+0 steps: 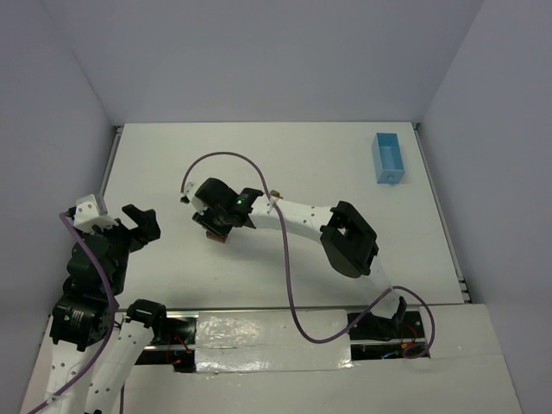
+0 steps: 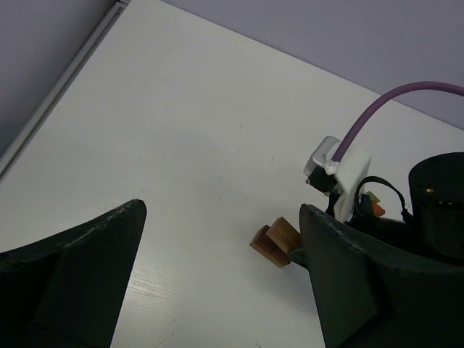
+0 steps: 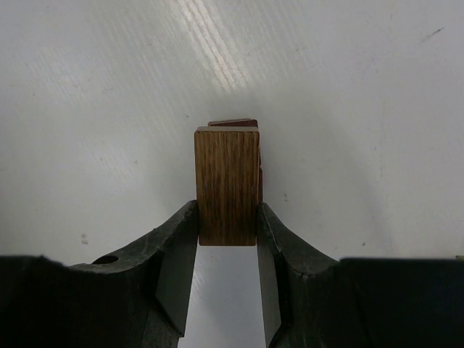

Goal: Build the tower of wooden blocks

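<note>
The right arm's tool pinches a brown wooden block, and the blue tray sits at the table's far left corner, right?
Not quite: the top view shows the blue tray near the far right corner of the table. The right tool does pinch a brown wooden block.

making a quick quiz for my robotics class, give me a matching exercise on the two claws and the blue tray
Things:
1. left claw
2. right claw
3. blue tray

States or places:
a. at the far right of the table
b. shut on a brown block
c. wide open, nothing in it

Pairs: 1-c, 2-b, 3-a
</note>
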Controlling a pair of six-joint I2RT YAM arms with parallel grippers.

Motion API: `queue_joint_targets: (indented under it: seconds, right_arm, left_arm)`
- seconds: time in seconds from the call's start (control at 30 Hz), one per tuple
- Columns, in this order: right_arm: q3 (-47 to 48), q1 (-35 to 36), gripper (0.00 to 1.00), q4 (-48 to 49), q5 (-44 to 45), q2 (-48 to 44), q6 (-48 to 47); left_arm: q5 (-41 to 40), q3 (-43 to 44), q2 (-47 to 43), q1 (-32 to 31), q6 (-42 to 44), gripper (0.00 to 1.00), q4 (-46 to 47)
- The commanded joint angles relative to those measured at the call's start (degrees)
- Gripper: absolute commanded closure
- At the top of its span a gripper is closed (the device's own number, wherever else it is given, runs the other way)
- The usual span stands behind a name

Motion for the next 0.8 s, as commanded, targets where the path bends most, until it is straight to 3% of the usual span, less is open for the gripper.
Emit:
queue_joint_targets:
  seconds: [0.0, 0.77]
  right_arm:
    - [4.01, -0.11, 0.63, -2.05, -0.80, 1.31, -1.62]
    - [7.62, -1.34, 0.61, -5.13, -0.80, 6.15, -2.68]
  left_arm:
    - [-0.55, 0.02, -0.59, -0.21, 0.73, 0.00, 1.58]
    - [0.24, -0.06, -0.33, -0.21, 1.08, 0.01, 1.93]
